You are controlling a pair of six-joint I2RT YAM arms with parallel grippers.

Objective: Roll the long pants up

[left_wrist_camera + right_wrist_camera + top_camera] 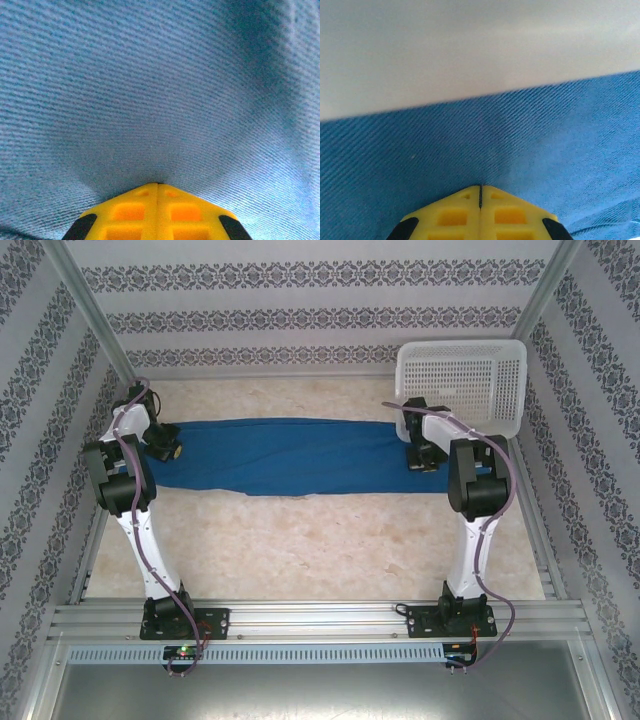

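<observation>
A: Where are the long pants (290,455)?
B: Flat on the bench (330,550), toward its far side. They make a blue strip running left to right, one end beneath the tip of the left arm (125,475) and the other beneath the tip of the right arm (475,480).
A: And the left jaws?
B: Closed, with the yellow tips meeting along a thin line and pressed to the cloth at the strip's left end. The weave dimples around them, but whether a fold is pinched between them I cannot tell.
A: The right jaws?
B: Closed as well, down on the cloth at its right end and near the fabric's edge. There is a pale blurred surface just beyond.
A: Anything else on the bench?
B: A white basket (462,385) at the far right corner. It is tilted, and its lower rim sits just beside the right end of the pants.
</observation>
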